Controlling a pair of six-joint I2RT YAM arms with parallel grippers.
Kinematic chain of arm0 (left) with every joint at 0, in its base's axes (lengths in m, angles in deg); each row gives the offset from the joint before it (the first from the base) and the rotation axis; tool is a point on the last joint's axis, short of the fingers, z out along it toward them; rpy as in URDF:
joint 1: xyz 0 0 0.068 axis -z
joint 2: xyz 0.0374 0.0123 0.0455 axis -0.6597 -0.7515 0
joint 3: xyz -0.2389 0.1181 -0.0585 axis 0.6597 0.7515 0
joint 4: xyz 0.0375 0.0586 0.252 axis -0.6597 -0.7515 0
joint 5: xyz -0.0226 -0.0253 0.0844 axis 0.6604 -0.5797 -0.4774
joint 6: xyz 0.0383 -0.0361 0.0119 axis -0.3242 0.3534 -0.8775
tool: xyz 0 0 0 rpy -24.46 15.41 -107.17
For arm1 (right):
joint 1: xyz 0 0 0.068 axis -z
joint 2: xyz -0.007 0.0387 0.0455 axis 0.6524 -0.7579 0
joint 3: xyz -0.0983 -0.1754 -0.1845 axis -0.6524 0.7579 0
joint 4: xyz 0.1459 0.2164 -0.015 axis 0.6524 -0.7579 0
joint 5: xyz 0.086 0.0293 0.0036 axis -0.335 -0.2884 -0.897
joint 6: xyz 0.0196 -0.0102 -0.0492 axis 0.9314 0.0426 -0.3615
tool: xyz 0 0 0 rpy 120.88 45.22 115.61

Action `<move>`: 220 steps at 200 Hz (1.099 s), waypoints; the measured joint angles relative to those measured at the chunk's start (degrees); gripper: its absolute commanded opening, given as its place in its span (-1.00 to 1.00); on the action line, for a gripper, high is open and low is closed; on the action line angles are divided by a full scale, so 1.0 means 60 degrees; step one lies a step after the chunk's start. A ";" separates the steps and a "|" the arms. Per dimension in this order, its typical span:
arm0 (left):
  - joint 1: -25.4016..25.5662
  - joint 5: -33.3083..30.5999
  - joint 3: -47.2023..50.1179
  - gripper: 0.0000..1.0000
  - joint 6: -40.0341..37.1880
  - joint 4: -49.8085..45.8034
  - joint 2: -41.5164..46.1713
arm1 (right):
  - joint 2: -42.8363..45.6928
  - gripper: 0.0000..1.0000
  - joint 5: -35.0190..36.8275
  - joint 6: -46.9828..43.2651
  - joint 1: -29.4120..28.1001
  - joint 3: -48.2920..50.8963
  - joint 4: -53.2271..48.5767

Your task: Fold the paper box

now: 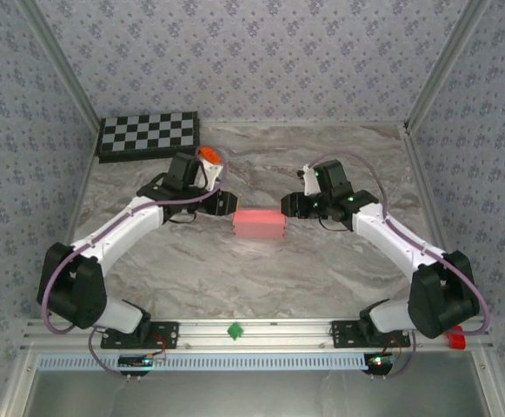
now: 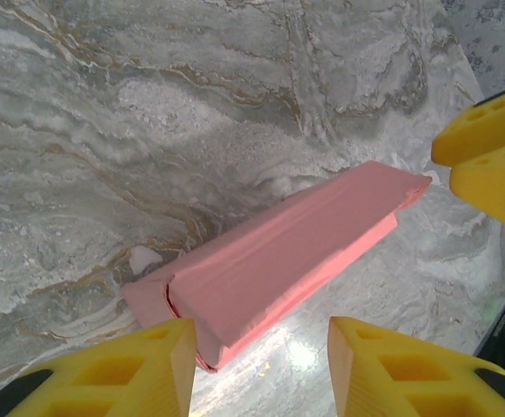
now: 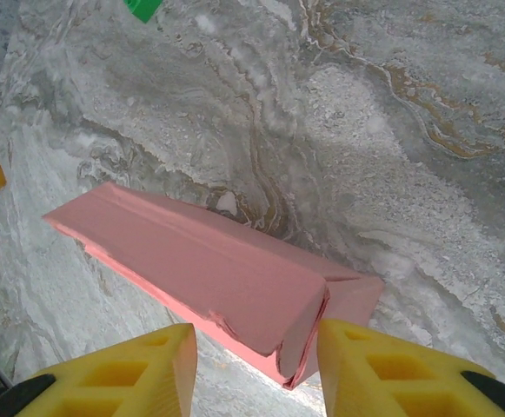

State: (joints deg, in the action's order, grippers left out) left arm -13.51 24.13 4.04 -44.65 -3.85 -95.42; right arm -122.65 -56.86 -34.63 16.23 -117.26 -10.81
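- Marbled grey surface (image 1: 322,269), boxed in by patterned walls; a checkerboard (image 1: 148,135) lies at the far corner, beyond the left tool (image 1: 226,204).
- Paper box (image 1: 259,224): pink, folded into a long flat block, lying on the surface between the two tools with one end toward each.
- Left tool: released, fingers (image 2: 148,369) spread. The box's end sits against one finger, with bare surface before the other.
- Right tool (image 3: 256,330): released too. The box's end reaches into its gap, close against one finger and clear of the other.
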 measured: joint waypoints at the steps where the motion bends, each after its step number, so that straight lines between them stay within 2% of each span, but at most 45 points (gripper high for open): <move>1: -0.0004 0.0000 -0.0011 -0.12 -0.0004 0.0000 -0.0007 | -0.0004 -0.17 0.0004 0.0004 0.0000 0.0000 0.0000; 71: -0.0073 -0.0018 -0.0259 -0.05 0.0346 -0.0040 -0.0838 | -0.0448 -0.19 0.0011 0.0189 0.0087 -0.0025 -0.0004; 220: -0.0066 0.0120 0.0127 -0.13 0.0350 -0.0146 -0.1111 | -0.0495 -0.20 -0.0055 0.0182 0.0087 0.0277 0.0000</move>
State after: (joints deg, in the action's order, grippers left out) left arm -13.90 24.85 4.80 -42.55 -4.72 -102.08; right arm -125.62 -57.19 -33.53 16.76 -115.60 -10.81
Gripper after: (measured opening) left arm 0.438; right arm 0.401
